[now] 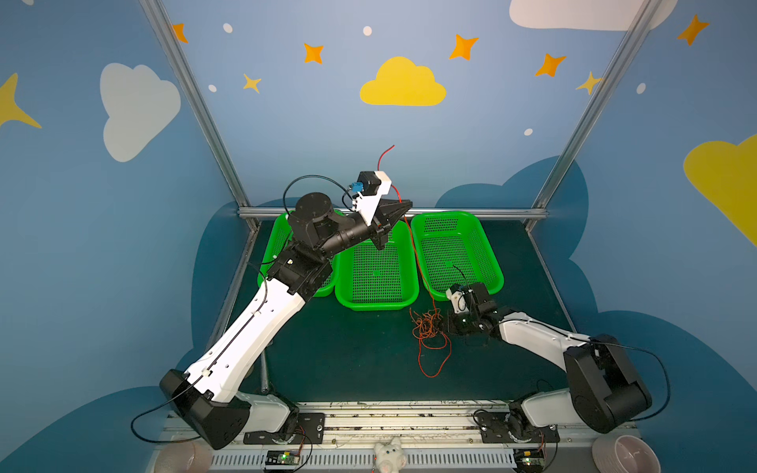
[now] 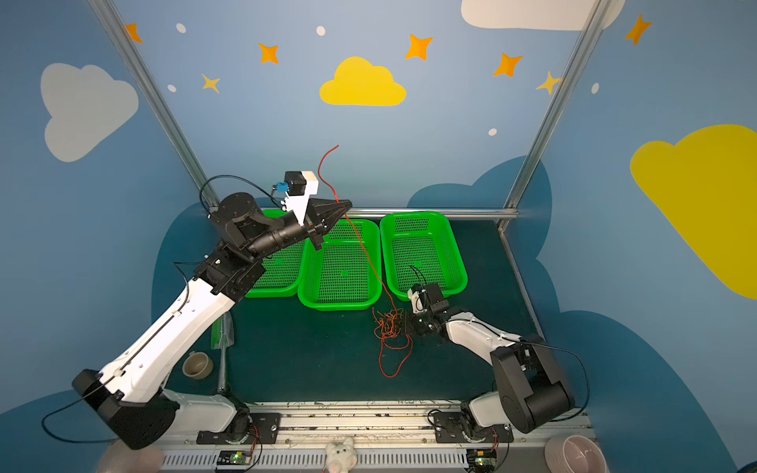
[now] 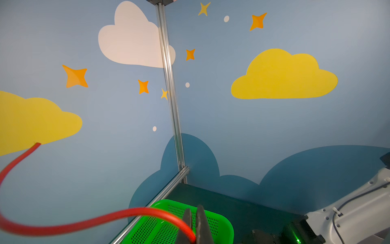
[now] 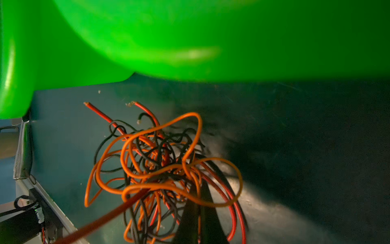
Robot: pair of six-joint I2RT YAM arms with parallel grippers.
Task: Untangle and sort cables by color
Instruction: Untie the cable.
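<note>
On the table (image 1: 348, 360), the middle basket (image 1: 377, 305) has the left basket (image 2: 282, 288) touching its left and the right basket (image 1: 493, 266) just right. The cable tangle (image 1: 428, 323) lies before its front-right corner; the raised cable (image 1: 415, 254) crosses above its right rim.

Honestly, there's nothing readable in any of these shots: no words, brands, numbers or labels. The walls (image 1: 311, 135) only carry painted clouds, stars and dots, no lettering. The little circuit boards (image 1: 282, 457) (image 2: 234, 457) at the bottom edge of both top views are way too small to make out any print.
</note>
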